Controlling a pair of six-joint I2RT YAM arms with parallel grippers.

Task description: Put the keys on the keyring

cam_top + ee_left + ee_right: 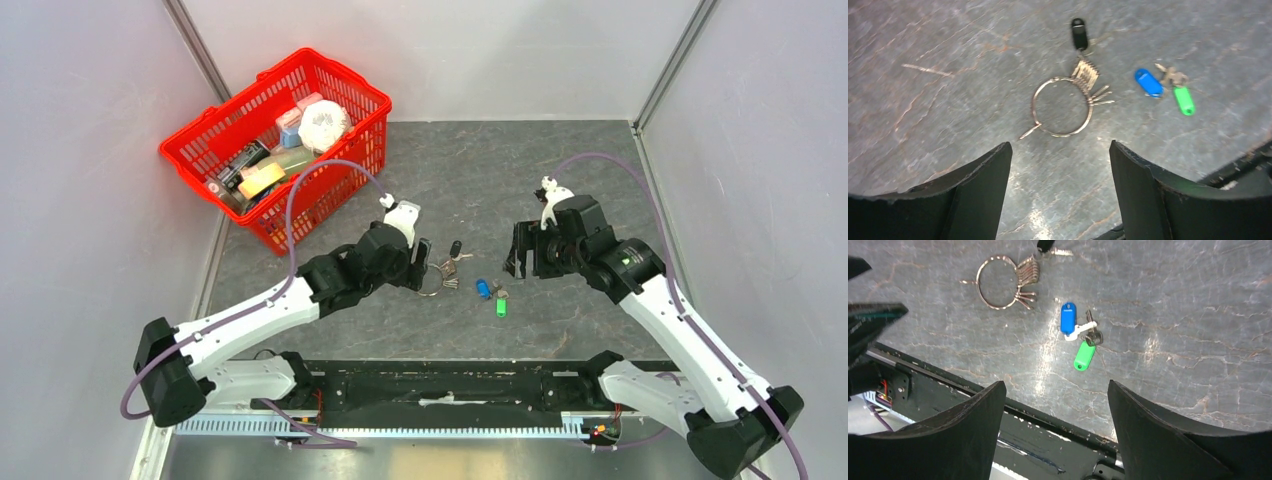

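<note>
I've got the ring [1063, 135] lying flat on the table [560, 180], w/ a fan of small silver clips [1088, 82] already threaded on its far-R side. The black key [1078, 34] sits just past that fan, on the far side of the ring; touching the fan or only very close, can't tell from either wrist cam. The blue key [1148, 82] and green key [1184, 100] lie to the R of the ring, near it but apart, heads side by side. A plain silver key [1170, 76] is bunched in at their far ends. All three are loose on the table, not on the ring. The L gripper [1059, 150] hangs just at the near-L side of the ring, fingers spread wide & empty. On its wrist cam the ring shows in the gap ahead of the tips, and I see no contact. The R gripper [1055, 387] is off to the R of the ring, out past the blue/green pair and up off the table, fingers likewise wide apart & holding nothing. The red basket [300, 210], packed w/ odds & ends, stands well away to the far L of the ring, up by the wall.
</note>
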